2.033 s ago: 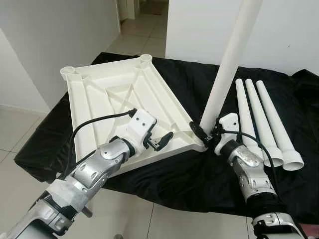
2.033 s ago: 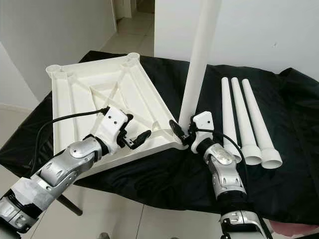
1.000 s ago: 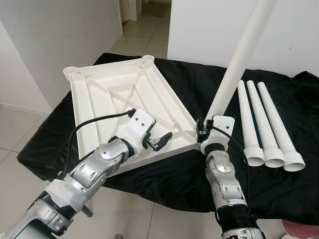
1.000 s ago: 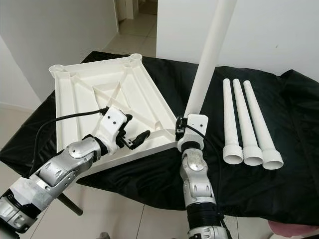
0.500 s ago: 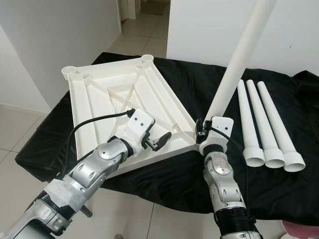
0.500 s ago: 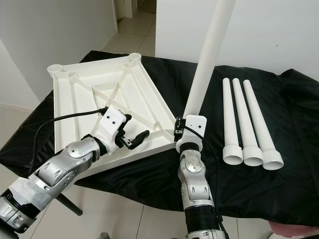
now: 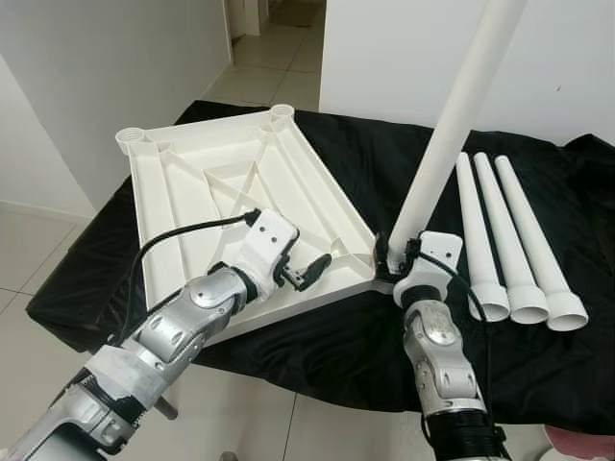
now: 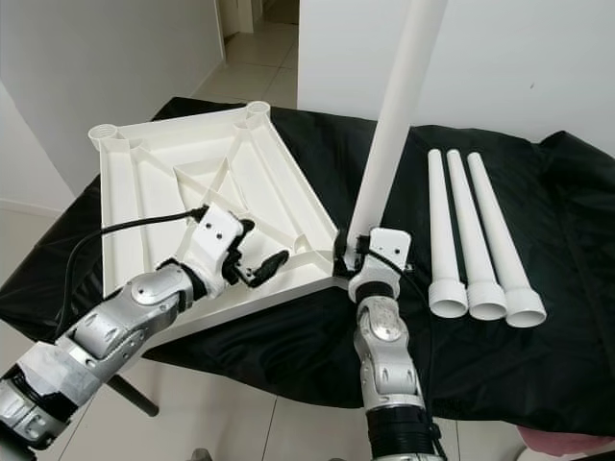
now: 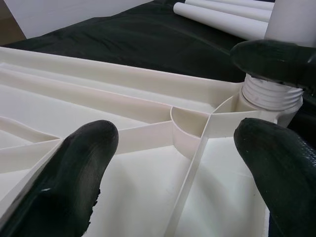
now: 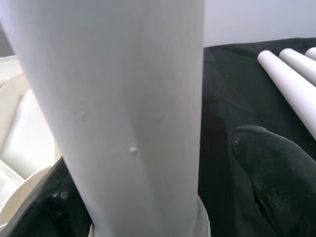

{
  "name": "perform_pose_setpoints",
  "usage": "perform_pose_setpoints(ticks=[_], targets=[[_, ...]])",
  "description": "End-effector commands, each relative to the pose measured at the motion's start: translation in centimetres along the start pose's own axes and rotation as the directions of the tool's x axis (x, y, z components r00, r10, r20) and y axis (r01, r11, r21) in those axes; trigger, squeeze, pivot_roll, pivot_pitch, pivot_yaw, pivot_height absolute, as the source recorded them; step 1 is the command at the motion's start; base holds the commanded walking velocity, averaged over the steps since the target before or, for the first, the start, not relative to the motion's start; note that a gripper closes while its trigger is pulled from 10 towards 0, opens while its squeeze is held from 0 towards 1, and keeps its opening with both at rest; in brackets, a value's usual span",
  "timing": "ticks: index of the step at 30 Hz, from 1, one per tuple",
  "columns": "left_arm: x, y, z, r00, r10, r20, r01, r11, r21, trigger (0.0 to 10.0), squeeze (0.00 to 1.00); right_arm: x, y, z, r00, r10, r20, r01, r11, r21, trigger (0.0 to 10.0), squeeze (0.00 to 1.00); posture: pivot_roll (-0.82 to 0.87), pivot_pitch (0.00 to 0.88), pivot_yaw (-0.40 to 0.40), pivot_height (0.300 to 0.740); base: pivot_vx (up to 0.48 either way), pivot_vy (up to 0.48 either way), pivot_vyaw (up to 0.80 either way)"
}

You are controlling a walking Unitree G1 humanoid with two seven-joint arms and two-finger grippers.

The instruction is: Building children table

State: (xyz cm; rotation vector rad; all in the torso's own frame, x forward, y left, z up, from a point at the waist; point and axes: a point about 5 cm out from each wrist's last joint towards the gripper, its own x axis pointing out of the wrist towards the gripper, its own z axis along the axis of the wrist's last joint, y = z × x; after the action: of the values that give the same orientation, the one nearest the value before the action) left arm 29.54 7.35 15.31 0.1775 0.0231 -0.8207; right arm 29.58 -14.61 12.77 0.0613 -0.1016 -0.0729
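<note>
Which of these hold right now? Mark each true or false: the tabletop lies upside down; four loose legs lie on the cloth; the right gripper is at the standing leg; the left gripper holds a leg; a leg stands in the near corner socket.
1. The tabletop lies upside down, ribs showing. True.
2. Four loose legs lie on the black cloth. False: three loose legs lie there, side by side.
3. The right gripper is at the base of the standing leg. True.
4. The left gripper holds a leg. False: it is open over the tabletop's ribs.
5. The standing leg sits at the tabletop's near corner socket. True.
</note>
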Motion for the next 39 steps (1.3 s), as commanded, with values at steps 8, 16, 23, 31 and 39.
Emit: perform_pose_setpoints(ticks=[8,16,23,31,39], targets=[[-0.07,-1.85,0.09,0.928,-0.373,-0.002,0.373,0.928,0.016,10.0,0.00,0.19,-0.88,0.19,0.998,0.055,0.014,-0.055,0.998,-0.014,10.0,0.00,-0.03,0.000,0.017,0.740,0.000,0.000,0.00],[-0.03,-1.71,0.37,0.927,-0.375,0.001,0.375,0.927,0.019,10.0,0.00,0.31,-0.84,0.42,0.993,0.115,0.020,-0.115,0.993,-0.024,10.0,0.00,-0.04,0.000,0.023,0.740,0.000,0.000,0.00],[-0.01,-1.84,0.41,0.923,-0.384,-0.002,0.384,0.923,0.027,10.0,0.00,0.56,-1.35,0.43,0.990,0.141,0.019,-0.141,0.989,-0.034,10.0,0.00,-0.04,0.000,0.026,0.740,0.000,0.000,0.00],[-0.20,-1.83,0.30,0.921,-0.390,-0.011,0.391,0.920,0.030,10.0,0.00,0.68,-0.76,0.24,0.979,0.202,0.010,-0.201,0.978,-0.047,10.0,0.00,-0.04,0.000,0.034,0.740,0.000,0.000,0.00],[-0.29,-1.71,0.33,0.919,-0.395,-0.016,0.395,0.918,0.033,10.0,0.00,0.65,-0.78,0.11,0.978,0.211,0.008,-0.210,0.977,-0.046,10.0,0.00,-0.04,0.000,0.042,0.740,0.000,0.000,0.00]])
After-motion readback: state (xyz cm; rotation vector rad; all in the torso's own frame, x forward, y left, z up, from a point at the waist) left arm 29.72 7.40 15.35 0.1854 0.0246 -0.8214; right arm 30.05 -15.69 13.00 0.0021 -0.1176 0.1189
